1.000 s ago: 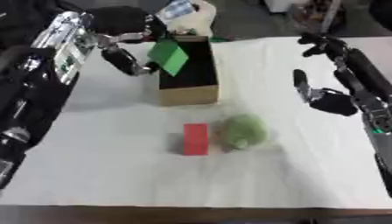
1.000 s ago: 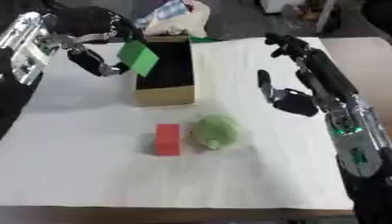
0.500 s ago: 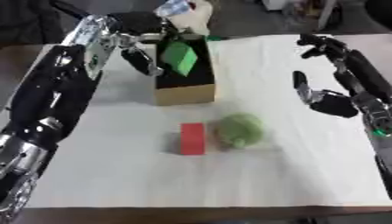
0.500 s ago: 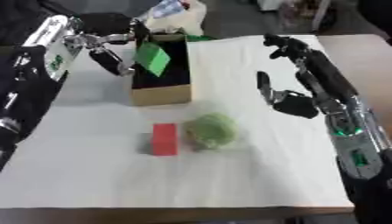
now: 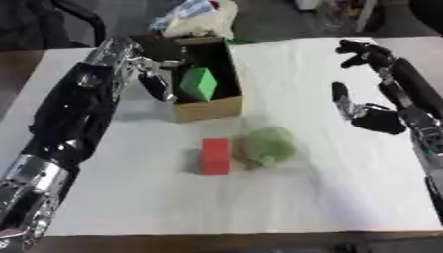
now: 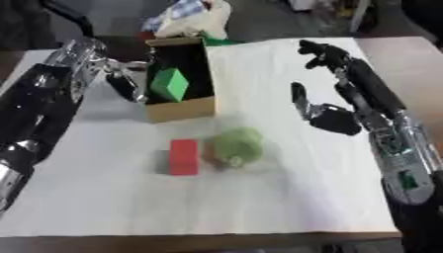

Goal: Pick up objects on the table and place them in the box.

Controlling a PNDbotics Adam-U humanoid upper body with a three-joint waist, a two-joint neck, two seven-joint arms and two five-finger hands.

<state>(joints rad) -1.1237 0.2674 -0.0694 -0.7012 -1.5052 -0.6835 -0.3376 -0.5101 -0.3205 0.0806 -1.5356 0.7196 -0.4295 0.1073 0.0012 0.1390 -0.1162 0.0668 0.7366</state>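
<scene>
Cloth (image 5: 346,197), white and faintly creased, covers the table, whose brown wooden edge shows along the near side and at the corners. Beyond the far edge the room is dim, with a crumpled pale bag (image 5: 195,17) lying just behind the box.

One box (image 5: 200,79), one green block (image 5: 198,83), one red block (image 5: 215,156), one round green thing (image 5: 266,146), and two robot hands are in view.

The box is plain brown cardboard, open at the top, dark inside, its long side running away from the robot. The green block is a smooth, hard-edged solid, tilted on a corner within the box opening, just to the right of the left hand (image 5: 155,81). That hand hangs at the box's left wall, fingers pointing right and fairly straight; whether a fingertip touches the block or the box I cannot tell, and it does not appear to clasp anything.

The red block is a smooth rectangular brick lying flat on the cloth, nearer the robot than the left hand and well below the box. Touching or just beside its right side sits the round green thing, soft-looking, mottled pale green, lumpy like a ball or fruit.

The right hand (image 6: 325,116) hovers over bare cloth on the right, palm dark and bulky, fingers up and relaxed, holding nothing; the round green thing lies to its lower left, apart from it.
</scene>
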